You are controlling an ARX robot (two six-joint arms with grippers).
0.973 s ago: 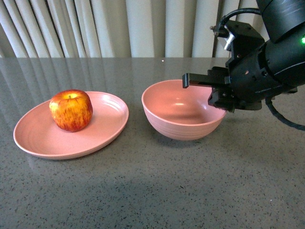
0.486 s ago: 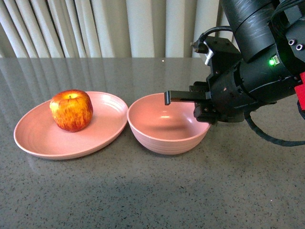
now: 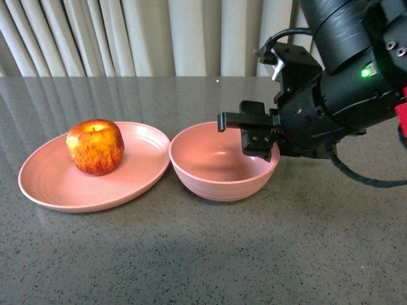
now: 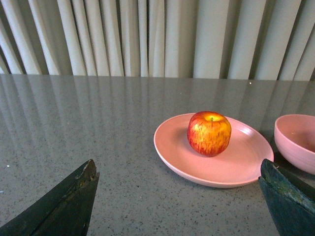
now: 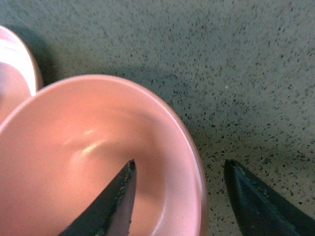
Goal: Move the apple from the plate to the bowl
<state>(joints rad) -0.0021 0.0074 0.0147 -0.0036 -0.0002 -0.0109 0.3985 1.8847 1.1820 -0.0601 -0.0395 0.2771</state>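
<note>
The apple [image 3: 95, 147] sits ungripped on the plate [image 3: 51, 187] at left. The right end effector [image 3: 243, 135] hangs open astride the right rim of the bowl [image 3: 216, 181], one finger inside. The bowl stands just beside the plate, probably to shorten the carry.

Bulky matte-black right arm [image 3: 343, 95], small green light [image 3: 365, 73], looping black cable [image 3: 356, 178], red patch [image 3: 401, 121], flat-fingered right claw [image 3: 245, 136].
</note>
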